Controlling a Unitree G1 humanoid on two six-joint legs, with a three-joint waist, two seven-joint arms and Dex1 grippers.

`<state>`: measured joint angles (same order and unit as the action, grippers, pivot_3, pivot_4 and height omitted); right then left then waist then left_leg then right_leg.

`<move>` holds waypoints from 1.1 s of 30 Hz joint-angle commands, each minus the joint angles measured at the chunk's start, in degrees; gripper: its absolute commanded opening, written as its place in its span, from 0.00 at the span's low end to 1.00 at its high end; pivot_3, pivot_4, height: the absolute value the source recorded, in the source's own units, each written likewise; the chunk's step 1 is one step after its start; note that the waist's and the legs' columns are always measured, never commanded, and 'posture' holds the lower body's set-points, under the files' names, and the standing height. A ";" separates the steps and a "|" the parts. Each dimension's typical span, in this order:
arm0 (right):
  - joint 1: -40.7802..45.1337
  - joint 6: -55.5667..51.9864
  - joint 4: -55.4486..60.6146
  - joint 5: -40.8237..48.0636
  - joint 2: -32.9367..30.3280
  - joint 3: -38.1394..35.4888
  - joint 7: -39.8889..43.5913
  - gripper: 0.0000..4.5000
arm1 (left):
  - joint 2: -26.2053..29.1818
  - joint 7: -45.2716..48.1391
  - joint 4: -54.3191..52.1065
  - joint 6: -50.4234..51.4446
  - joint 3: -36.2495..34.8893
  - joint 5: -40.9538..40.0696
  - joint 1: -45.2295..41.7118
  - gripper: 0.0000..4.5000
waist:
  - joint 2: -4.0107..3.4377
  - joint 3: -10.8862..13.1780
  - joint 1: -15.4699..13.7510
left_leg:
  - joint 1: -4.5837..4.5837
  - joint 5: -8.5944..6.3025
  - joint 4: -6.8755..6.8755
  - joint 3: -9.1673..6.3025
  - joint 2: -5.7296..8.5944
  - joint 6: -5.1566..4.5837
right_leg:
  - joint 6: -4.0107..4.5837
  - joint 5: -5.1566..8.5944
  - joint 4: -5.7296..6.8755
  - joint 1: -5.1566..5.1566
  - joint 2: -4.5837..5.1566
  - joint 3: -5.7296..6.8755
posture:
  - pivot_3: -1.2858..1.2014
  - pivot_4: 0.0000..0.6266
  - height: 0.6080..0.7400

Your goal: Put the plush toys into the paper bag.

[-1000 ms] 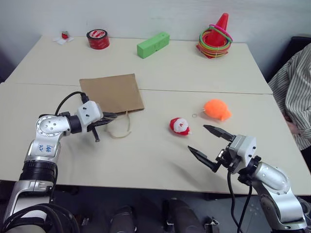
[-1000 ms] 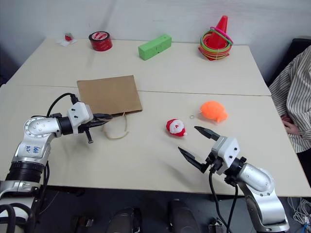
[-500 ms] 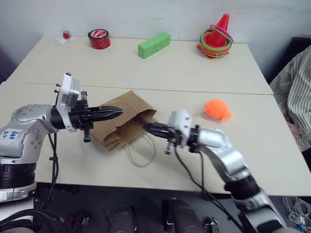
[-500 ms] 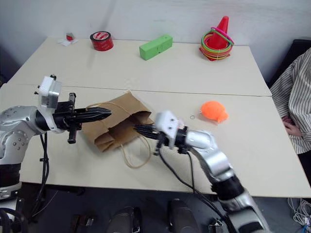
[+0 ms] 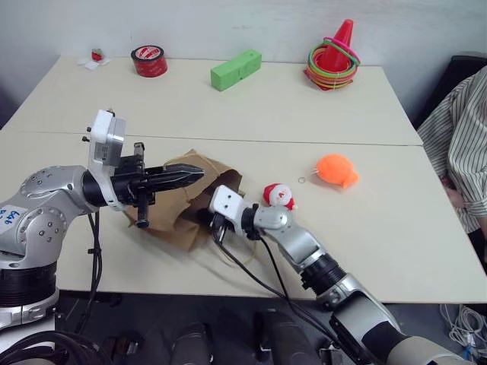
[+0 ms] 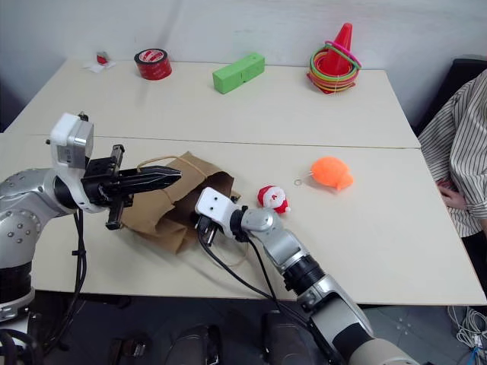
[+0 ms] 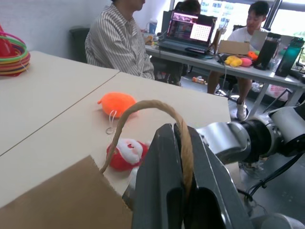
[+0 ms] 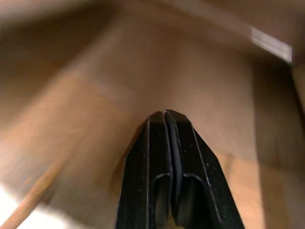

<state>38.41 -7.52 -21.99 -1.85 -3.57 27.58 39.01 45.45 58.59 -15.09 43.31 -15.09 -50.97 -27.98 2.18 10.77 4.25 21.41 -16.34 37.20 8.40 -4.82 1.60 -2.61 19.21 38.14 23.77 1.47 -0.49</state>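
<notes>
The worktop [image 5: 251, 106] carries everything, and the paper bag [image 6: 156, 217] serves as the landmark here. It lies partly raised, with its mouth turned toward the toys. The left end effector [image 5: 190, 176] is clamped on one of the bag's cord handles [image 7: 143, 106], holding the upper lip up off the worktop. The right end effector [image 8: 166, 117], fingers pressed together and gripping nothing, is pushed inside the bag's mouth, with brown paper all around its tip, apparently to spread the opening.

Neither plush toy is inside yet. The orange plush [image 5: 337, 169] lies well apart from the bag, on the side its mouth faces. The smaller Santa plush [image 6: 272, 198] sits just beside the bag's mouth, next to the right arm's wrist.

By my reading the task is at the preparation stage: the bag is being opened, and both toys remain to be picked up and dropped in.
</notes>
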 commanded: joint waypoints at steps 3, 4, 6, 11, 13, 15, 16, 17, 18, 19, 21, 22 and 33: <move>-2.13 -0.39 -1.46 -4.13 -2.13 1.07 -0.11 0.01 | 1.11 -3.67 2.17 1.79 -7.18 -5.26 -3.24 0.00 | 0.02 -0.02 0.41 | -0.11 0.00 0.01 -0.01 0.00 0.00 | 0.00 0.00 0.01 -0.09 0.02 0.01 | 0.52 0.24 1.00; -2.59 -0.45 -1.16 -4.53 -2.68 1.21 0.18 0.01 | 1.39 -4.12 3.15 2.09 -8.02 -5.64 -3.73 0.00 | 0.02 -0.02 0.44 | -0.14 0.00 0.01 -0.01 0.00 0.00 | 0.00 0.00 0.02 -0.12 0.02 0.01 | 0.52 0.24 1.00; -3.54 -0.58 0.00 -4.75 -3.56 1.40 0.97 0.01 | 1.41 -5.22 5.26 2.13 -9.55 -5.89 -4.52 0.00 | 0.02 -0.02 0.45 | -0.15 0.00 0.00 -0.02 0.01 0.01 | 0.00 0.00 0.03 -0.13 0.02 0.01 | 0.52 0.24 1.00; -5.07 1.24 2.81 -2.91 -3.66 0.05 1.87 0.01 | 0.59 -5.03 5.78 1.27 -8.61 -4.88 -3.31 0.00 | 0.12 -0.08 0.38 | -0.17 0.00 -0.01 -0.04 0.02 0.01 | -0.01 0.00 -0.01 -0.17 0.04 0.04 | 0.52 0.24 1.00; -5.71 3.33 4.17 -0.23 -2.41 -2.67 1.51 0.01 | -0.12 -4.94 4.90 1.27 -7.44 -4.86 -2.70 0.00 | 0.13 -0.09 0.34 | -0.17 -0.01 -0.02 -0.04 0.02 0.01 | -0.01 0.00 -0.03 -0.17 0.04 0.04 | 0.52 0.24 1.00; -6.34 1.84 6.03 2.38 -1.96 -4.47 2.81 0.05 | -0.84 -5.28 4.69 1.12 -6.73 -4.84 -2.80 0.00 | 0.14 -0.09 0.31 | -0.13 -0.01 -0.02 -0.04 0.02 0.02 | -0.01 0.00 -0.04 -0.16 0.04 0.05 | 0.52 0.24 1.00; -6.80 2.47 7.17 3.46 -2.38 -5.01 4.07 0.10 | -1.24 -5.50 4.74 0.88 -6.30 -4.61 -3.06 0.00 | 0.14 -0.09 0.33 | -0.13 -0.01 -0.01 -0.04 0.02 0.02 | -0.01 0.00 -0.04 -0.16 0.04 0.05 | 0.52 0.24 1.00; -7.38 2.47 8.67 4.64 -3.07 -5.34 5.69 0.15 | -1.57 -5.59 4.79 0.74 -5.94 -4.53 -3.32 0.00 | 0.14 -0.09 0.34 | -0.12 -0.01 -0.02 -0.04 0.02 0.02 | 0.00 0.00 -0.04 -0.15 0.04 0.04 | 0.52 0.24 1.00; -8.07 3.57 10.35 5.76 -3.72 -6.04 6.75 0.22 | -1.91 -5.67 4.86 0.72 -5.64 -4.53 -3.55 0.00 | 0.13 -0.08 0.33 | -0.12 -0.01 -0.02 -0.04 0.02 0.02 | 0.00 0.00 -0.04 -0.15 0.03 0.04 | 0.52 0.24 1.00; -8.77 4.19 12.22 6.87 -4.51 -6.83 7.71 0.29 | -2.11 -5.47 4.96 0.60 -5.23 -4.36 -3.66 0.00 | 0.13 -0.08 0.39 | -0.12 -0.01 -0.04 -0.04 0.01 0.02 | -0.01 0.00 -0.06 -0.14 0.03 0.04 | 0.52 0.24 1.00; -10.61 4.79 16.71 9.53 -6.75 -8.81 9.95 0.45 | -2.39 -4.82 5.15 0.30 -4.27 -4.02 -3.71 0.00 | 0.11 -0.06 0.40 | -0.09 -0.03 -0.07 -0.03 0.01 0.04 | -0.01 0.00 -0.07 -0.11 0.00 0.03 | 0.52 0.24 1.00; -11.91 3.66 19.26 11.02 -8.50 -10.40 10.70 0.52 | -2.56 -4.46 5.31 0.07 -3.58 -3.70 -3.82 0.00 | 0.11 -0.06 0.42 | -0.08 -0.03 -0.08 -0.03 0.01 0.04 | -0.01 0.00 -0.08 -0.10 0.01 0.03 | 0.52 0.24 1.00; -39.62 3.39 41.18 27.84 -25.11 -39.43 11.88 0.99 | -4.93 -0.93 8.53 -2.35 1.63 0.08 -4.58 0.00 | 0.02 -0.01 -1.40 | -0.11 -0.11 -0.08 -0.02 0.05 0.00 | -0.08 0.04 -0.24 -0.18 0.00 0.00 | 0.52 0.24 1.00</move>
<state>1.61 -4.86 17.12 24.86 -27.35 -6.54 52.23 40.15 56.70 -6.65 42.31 -12.65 -51.41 -32.08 2.21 10.76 2.85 21.27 -16.46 37.09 8.37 -4.73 1.59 -2.71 19.26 37.89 23.56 1.50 -0.49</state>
